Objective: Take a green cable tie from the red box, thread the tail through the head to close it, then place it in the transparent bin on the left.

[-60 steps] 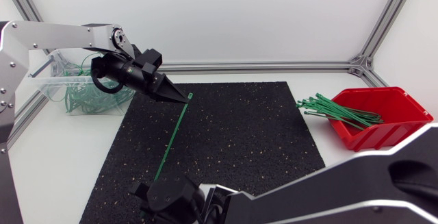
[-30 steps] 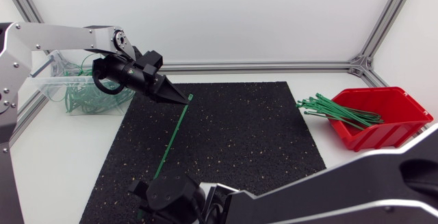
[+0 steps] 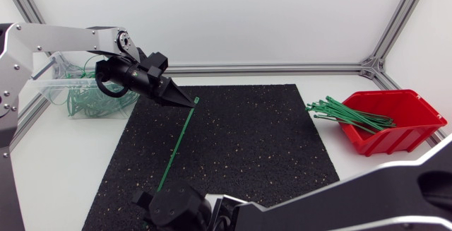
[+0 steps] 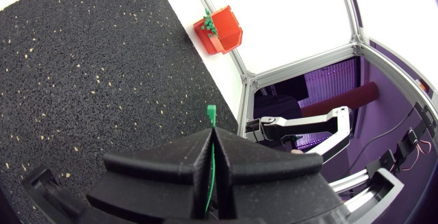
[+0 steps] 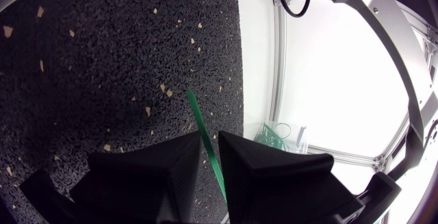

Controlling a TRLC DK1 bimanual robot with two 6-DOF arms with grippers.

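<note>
Nearest the table's front edge, the right arm lay low across the corner of the black speckled mat (image 3: 247, 139), and the right gripper (image 5: 210, 136) hung just above the mat with its two wedge fingers only narrowly parted. The tail end of the green cable tie (image 3: 176, 145) ran through that gap, with a sliver of mat showing between the strap and one finger, so the gripper was not clamped on it. From there the tie stretched in a straight, unlooped line over the mat, rising toward the back. At its upper end, the left gripper (image 3: 185, 99) was pinched tight on the strap. In the left wrist view, the fingers met on the green band and the tie's small square head (image 4: 211, 111) poked out just past the fingertips. Behind the left gripper, the left arm came in from the side over the white table (image 3: 63, 167). Beyond it, off the mat's far left corner, stood the transparent bin (image 3: 53, 90), holding a tangle of closed green loops (image 3: 85, 102). Well apart on the far right of the table sat the red box (image 3: 402, 135), with a bundle of straight green cable ties (image 3: 349, 114) sticking out over its left rim.
</note>
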